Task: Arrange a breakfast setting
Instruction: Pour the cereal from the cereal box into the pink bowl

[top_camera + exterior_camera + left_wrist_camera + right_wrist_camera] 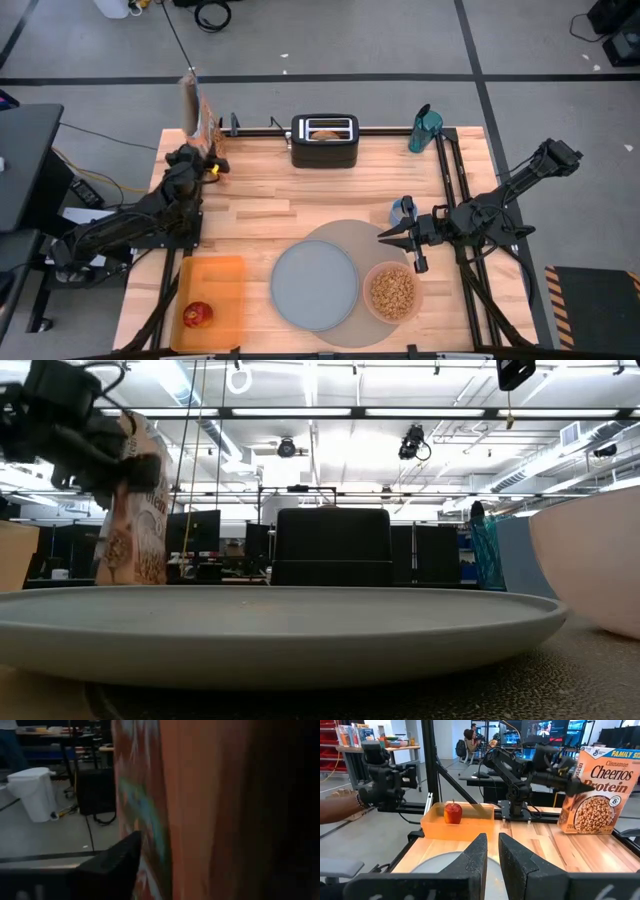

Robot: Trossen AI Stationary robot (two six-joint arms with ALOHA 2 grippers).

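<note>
**Cereal box standing at the far left corner, setting half laid**

At the far left corner of the wooden tabletop (260,200), an orange Cinnamon Cheerios cereal box (200,122) stands upright, its long axis vertical; the left claw is opening at the box's upper part, and the box fills the left wrist view. Nearer the front edge, a large round grey mat (345,240) carries a grey-blue plate (315,284) and, just beside it on the right, a smaller pink bowl (394,291) already holding brown cereal (393,290). A red fruit (198,314) lies in an orange rectangular tray (212,275) at the front left. A bagel (325,133) sits in the black toaster (324,141) at the far edge, and a teal tumbler (424,129) stands at the far right.

The right claw (387,236) hovers over the mat's right rim, pointing left, with its fingers (477,855) drawn close together and nothing between them.

The tumbler lies behind the right claw, well apart, so the right arm is judged the nearer one for fetching it. The fruit lies nearer the left arm, which is occupied with the box.
</note>
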